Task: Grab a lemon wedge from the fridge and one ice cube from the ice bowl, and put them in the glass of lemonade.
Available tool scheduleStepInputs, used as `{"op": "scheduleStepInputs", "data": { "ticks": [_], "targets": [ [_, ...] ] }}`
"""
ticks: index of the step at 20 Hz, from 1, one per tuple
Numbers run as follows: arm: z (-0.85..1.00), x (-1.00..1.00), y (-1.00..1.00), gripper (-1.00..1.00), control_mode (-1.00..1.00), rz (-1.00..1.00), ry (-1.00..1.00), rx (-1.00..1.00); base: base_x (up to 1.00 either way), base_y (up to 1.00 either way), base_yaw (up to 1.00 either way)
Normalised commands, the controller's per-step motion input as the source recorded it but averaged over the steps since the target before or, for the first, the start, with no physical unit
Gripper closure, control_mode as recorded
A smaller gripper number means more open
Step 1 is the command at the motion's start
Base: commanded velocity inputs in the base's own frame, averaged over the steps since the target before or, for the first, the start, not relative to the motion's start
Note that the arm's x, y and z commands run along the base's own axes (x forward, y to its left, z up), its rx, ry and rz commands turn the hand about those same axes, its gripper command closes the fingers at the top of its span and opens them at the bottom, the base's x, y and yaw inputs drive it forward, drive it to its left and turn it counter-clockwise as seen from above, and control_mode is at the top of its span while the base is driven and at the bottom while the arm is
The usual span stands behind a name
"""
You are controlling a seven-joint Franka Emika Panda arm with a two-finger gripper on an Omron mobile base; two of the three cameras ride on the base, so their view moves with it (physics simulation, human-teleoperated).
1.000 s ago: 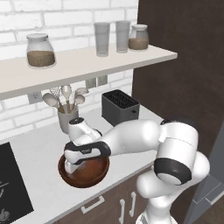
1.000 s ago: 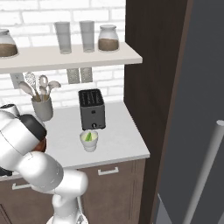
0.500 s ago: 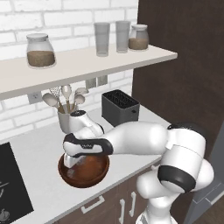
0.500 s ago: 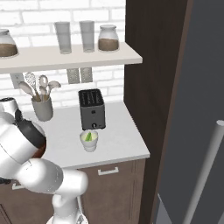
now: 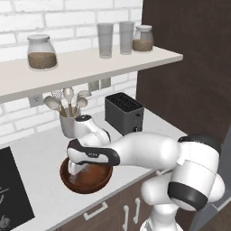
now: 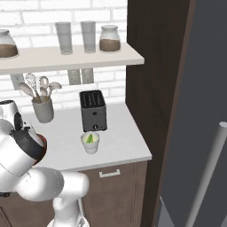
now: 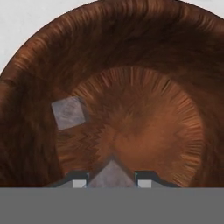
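A white brick wall with a long pale shelf [image 5: 90,67] backs a light counter [image 5: 36,153] in the left base view, with dark cabinet fronts below. The ice bowl [image 5: 86,177], dark reddish-brown, sits on the counter near its front edge, in front of a grey utensil holder [image 5: 68,124] and to the left of a black toaster [image 5: 124,113]. The arm reaches across from the right and the gripper [image 5: 76,168] dips into the ice bowl. On the shelf above stand two jars and two tall clear glasses [image 5: 113,38]. In the right base view the same counter ends at a tall dark cabinet, and the grey fridge [image 6: 199,133] fills the right side with a long bar handle. The glass of lemonade [image 6: 90,142] stands just in front of the toaster [image 6: 92,110], well to the right of the ice bowl [image 6: 41,142], of which a small part of the rim shows past the arm; a yellow-green lemon wedge [image 6: 90,138] rests in the cup. In the hand view the ice bowl [image 7: 131,52] lies close beneath, one pale ice cube [image 7: 68,112] resting left of its centre. A second ice cube [image 7: 111,175] sits between the two fingertips [image 7: 78,179], which flank it closely on both sides; whether they press on it cannot be told.
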Motion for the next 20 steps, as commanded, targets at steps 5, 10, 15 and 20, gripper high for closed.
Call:
{"op": "scheduleStepInputs", "data": {
  "ticks": [5, 10, 15, 20],
  "targets": [
    [0.12, 0.0, -0.23, 1.0, -1.0, 0.0, 0.0, 0.02, 0.0, 0.0, 0.0],
    [0.14, -0.02, -0.42, 1.0, -1.0, 0.0, 0.0, 0.05, 0.0, 0.0, 0.0],
    [0.22, -0.21, -0.98, 1.0, -1.0, -0.04, 0.0, 0.06, 0.0, 0.0, 0.0],
    [0.46, -0.07, -1.0, 1.0, -1.0, -0.12, -0.05, 0.0, 0.0, 0.0, 0.0]
  ]
}}
